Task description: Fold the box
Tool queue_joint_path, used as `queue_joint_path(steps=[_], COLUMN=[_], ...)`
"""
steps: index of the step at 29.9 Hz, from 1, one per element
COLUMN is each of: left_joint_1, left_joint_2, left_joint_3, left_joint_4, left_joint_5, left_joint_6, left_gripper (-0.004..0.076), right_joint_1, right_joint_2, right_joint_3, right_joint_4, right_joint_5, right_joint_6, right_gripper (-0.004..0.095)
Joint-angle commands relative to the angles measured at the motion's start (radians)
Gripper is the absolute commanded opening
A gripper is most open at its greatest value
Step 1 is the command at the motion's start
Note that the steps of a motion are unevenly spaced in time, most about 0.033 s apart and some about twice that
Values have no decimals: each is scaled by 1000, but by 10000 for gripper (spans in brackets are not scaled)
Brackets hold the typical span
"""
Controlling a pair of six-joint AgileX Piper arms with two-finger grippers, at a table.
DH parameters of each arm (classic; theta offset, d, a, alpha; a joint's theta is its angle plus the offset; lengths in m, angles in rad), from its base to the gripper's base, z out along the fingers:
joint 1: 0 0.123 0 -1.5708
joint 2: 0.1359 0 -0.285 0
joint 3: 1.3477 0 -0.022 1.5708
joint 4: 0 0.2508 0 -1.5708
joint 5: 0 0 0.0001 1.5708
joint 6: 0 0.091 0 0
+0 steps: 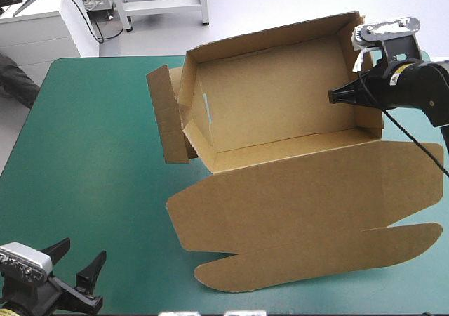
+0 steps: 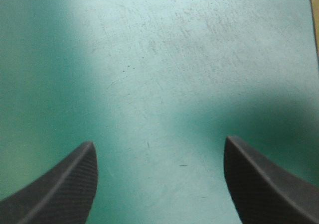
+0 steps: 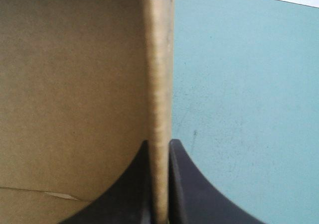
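On the teal-green table (image 1: 91,161) — box (image 1: 280,98) half built, right gripper (image 1: 332,97) pinching its right end wall.
Box sits across the table's middle and right as an open tray, walls up, lid (image 1: 309,203) flat toward the near edge; the left end flap (image 1: 165,116) splays outward, seemingly untucked. Right fingers clamp the end wall (image 3: 159,74) edge between them — probably best a firm pinch, turning the wall about its crease without dragging the tray. Left gripper (image 1: 84,251) is spread wide over bare cover at the near left corner, well apart; it could brace the loose flap.
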Motion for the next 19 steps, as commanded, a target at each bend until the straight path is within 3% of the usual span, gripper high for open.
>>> queue_joint_path(steps=[1,5,10,19], left_joint_1=[2,2,2,2], left_joint_2=[15,15,60,457], left_joint_3=[-22,-22,-32,-156], left_joint_4=[-89,-141,-68,16], left_joint_5=[-87,-126,-291,-323], left_joint_6=[-5,-5,-107,-215], left_gripper=[529,524,523,516], right_joint_1=[-5,-5,-5,-5], right_joint_2=[-33,-33,-33,-33], right_joint_3=[-25,-25,-25,-25], right_joint_4=[-5,-5,-5,3], right_joint_5=[3,3,3,3], right_joint_6=[0,0,-7,-11], right_gripper=[-19,-19,-19,-19])
